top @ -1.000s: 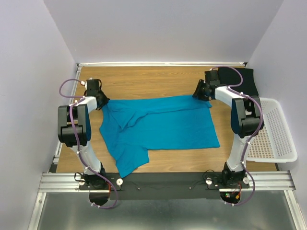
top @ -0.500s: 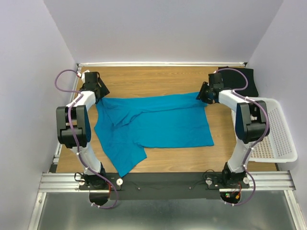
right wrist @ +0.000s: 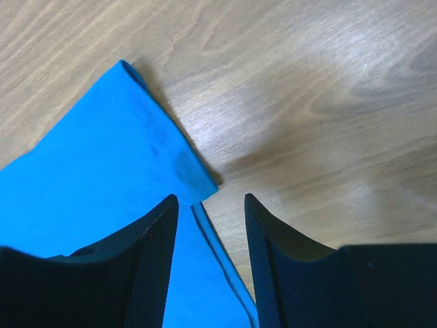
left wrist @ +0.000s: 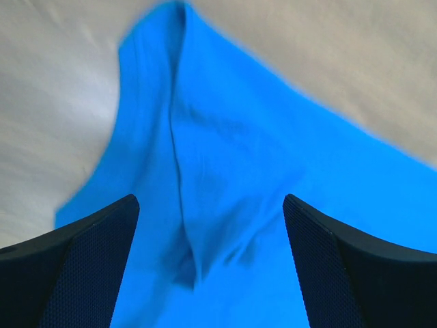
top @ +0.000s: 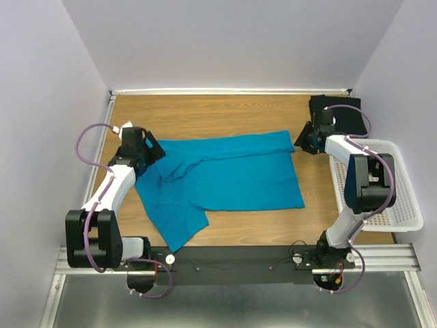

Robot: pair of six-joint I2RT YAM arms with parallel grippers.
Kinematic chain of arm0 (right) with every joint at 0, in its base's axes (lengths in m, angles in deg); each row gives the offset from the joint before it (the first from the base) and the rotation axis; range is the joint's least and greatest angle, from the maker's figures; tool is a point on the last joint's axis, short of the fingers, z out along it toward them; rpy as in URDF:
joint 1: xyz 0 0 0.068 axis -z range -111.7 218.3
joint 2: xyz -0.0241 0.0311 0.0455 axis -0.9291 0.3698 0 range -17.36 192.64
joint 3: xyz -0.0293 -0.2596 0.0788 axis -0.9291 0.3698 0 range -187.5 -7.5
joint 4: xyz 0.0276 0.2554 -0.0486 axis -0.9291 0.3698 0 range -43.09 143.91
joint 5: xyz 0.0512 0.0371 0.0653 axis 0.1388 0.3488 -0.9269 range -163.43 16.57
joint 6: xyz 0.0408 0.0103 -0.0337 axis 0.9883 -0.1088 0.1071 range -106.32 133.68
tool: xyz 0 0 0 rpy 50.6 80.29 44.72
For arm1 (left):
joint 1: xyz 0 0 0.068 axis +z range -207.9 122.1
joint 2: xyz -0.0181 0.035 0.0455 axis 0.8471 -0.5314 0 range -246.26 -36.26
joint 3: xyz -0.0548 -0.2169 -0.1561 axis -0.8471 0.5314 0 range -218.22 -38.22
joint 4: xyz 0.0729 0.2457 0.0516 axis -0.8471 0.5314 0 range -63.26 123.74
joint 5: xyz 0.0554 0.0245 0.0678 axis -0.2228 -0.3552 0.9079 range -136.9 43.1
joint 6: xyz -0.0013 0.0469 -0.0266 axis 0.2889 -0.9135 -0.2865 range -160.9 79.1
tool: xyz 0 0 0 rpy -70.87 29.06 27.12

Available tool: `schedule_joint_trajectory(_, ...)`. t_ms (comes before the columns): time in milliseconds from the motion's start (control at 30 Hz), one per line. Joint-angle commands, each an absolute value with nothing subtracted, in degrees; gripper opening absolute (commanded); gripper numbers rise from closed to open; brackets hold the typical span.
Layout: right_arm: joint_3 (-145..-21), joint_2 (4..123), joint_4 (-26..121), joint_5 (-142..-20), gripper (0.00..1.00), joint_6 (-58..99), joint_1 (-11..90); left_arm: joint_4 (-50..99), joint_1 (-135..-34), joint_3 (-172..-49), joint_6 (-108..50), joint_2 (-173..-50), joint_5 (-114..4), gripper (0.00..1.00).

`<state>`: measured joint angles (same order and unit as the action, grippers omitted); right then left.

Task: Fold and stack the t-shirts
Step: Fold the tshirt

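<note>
The teal shirt (top: 225, 174) is lying spread on the desk (top: 205, 113), seemingly for folding. The left jaws are being held wide and empty above its crease; the right jaws, narrower and empty, are being held over its hem corner.

The left hand (left wrist: 210, 205) gapes wide and empty, the right hand (right wrist: 210, 199) half parted, both arms reaching forward.

Beyond the teal t-shirt (top: 232, 171) the table (top: 218, 113) is bare wood up to the back wall, so a gripper has wide room there. To its right, the black t-shirt (top: 349, 120) fills the far corner and the white basket (top: 401, 199) blocks the table edge.
</note>
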<state>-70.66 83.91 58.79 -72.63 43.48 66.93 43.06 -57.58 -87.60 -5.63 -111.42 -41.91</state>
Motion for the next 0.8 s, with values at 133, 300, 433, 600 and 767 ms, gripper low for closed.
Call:
schedule_joint_trajectory(133,-71.9,87.4,58.8,-78.2,0.50,44.8,68.0,44.6,-60.9,-79.8,-3.9,-109.2,-46.3,0.94)
schedule_joint_trajectory(300,-72.9,90.0,58.3,-79.8,0.50,45.1,68.0,44.1,-62.1,-79.8,-5.0,-110.5,-45.3,0.94)
schedule_joint_trajectory(433,-72.6,91.0,57.5,-80.8,0.49,45.4,68.0,43.1,-62.7,-79.6,-6.1,-112.9,-45.8,0.90)
schedule_joint_trajectory(600,-72.5,91.8,56.8,-82.0,0.47,46.0,68.0,43.0,-64.0,-80.6,-7.0,-114.9,-46.6,0.85)
schedule_joint_trajectory(767,-72.2,91.7,56.6,-82.1,0.41,46.3,68.0,42.9,-64.7,-80.8,-7.2,-116.9,-46.6,0.68)
